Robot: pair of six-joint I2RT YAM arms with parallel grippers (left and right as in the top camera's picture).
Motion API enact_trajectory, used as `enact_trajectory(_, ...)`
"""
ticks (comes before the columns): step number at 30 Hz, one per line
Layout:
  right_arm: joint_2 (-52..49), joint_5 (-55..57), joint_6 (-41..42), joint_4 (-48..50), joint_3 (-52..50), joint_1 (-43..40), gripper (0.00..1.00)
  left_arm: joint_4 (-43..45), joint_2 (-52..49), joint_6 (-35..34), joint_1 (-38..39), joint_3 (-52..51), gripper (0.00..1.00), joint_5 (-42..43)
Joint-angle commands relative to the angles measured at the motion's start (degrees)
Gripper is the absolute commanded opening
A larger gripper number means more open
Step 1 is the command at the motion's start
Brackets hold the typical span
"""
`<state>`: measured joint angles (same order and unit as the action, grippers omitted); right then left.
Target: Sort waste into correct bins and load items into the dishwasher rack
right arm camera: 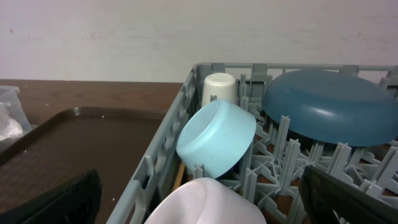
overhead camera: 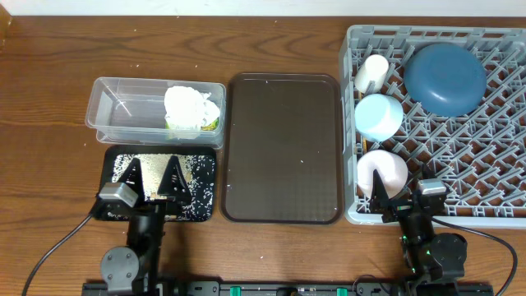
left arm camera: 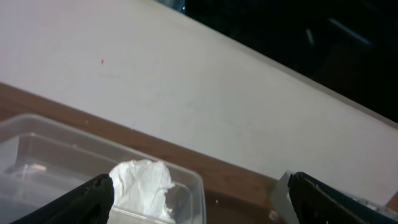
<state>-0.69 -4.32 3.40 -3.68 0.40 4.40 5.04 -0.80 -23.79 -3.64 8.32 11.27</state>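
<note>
where one rack [overhead camera: 485, 215] stands, four dishes [overhead camera: 445, 78] sit inside.

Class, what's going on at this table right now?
Nothing is being handled. The left gripper hangs open over the black tray of grains, the right gripper open by the bowl. The plate, dish, bowl and cup sit in the dishwasher rack; napkins lie in the clear tub.
</note>
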Motion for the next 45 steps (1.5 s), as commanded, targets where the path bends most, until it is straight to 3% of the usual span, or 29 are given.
enact_trajectory(1, 0.37, -0.42, -0.68, -0.20, -0.09, -0.04, 0.99, 1.51, 0.70, -0.07, 0.26, -2.86, 0.92, -0.02)
enact_trajectory(9, 0.37, -0.42, -0.68, -0.20, -0.09, -0.04, 0.99, 1.77, 0.72, 4.85, 1.29, -7.89, 0.92, -0.17)
enact_trajectory(17, 0.37, -0.42, -0.68, -0.20, -0.09, -0.04, 0.99, -2.29, 0.70, 22.82, 5.33, -8.09, 0.92, -0.39)
enact_trajectory(21, 0.37, -0.42, -0.68, -0.20, -0.09, -0.04, 0.99, -8.55, 0.70, 31.23, 6.82, -8.09, 0.92, -0.52)
enact_trajectory(28, 0.37, -0.42, -0.68, -0.20, -0.09, -0.04, 0.99, -8.55, 0.70, 31.71, 7.28, -8.09, 0.92, -5.64)
enact_trajectory(45, 0.37, -0.42, -0.68, -0.20, -0.09, -0.04, 0.99, -8.63, 0.57, 31.69, 7.26, -8.09, 0.92, -5.77)
